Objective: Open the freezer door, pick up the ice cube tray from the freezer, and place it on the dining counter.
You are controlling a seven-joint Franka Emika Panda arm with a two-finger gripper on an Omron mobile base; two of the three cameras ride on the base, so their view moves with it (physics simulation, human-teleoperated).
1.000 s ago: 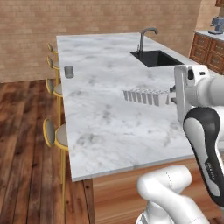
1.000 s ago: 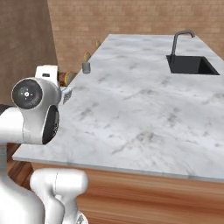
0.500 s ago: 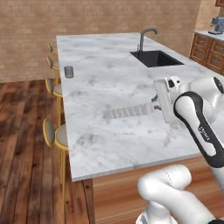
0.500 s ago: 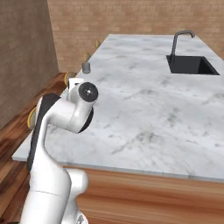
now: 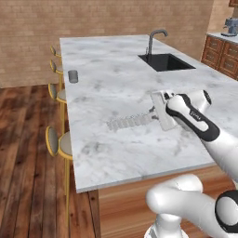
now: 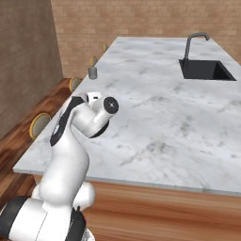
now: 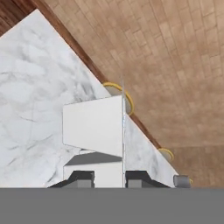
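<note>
The white arm has swung lower across the desk than half a second ago, and its pincer [image 7: 108, 178] stays clenched on the ice cube tray [image 5: 135, 122], the two dark fingertips [image 7: 81, 177] pressed to either side of the tray's near end. Earlier the tray was carried higher and further toward the sink; now it hangs well above the marble, about midway across the dining counter [image 5: 102, 93], its long side stretching from the hand toward the stool side. It does not touch the surface yet. Beyond it, a small grey cup [image 5: 73, 76] stands near the desk's left edge, unmoved, with the yellow-framed stools [image 5: 58, 142] lined up along that side. Further off, the black sink [image 5: 166, 62] and its curved faucet [image 5: 155, 39] sit at the far right, in front of the brick wall.
</note>
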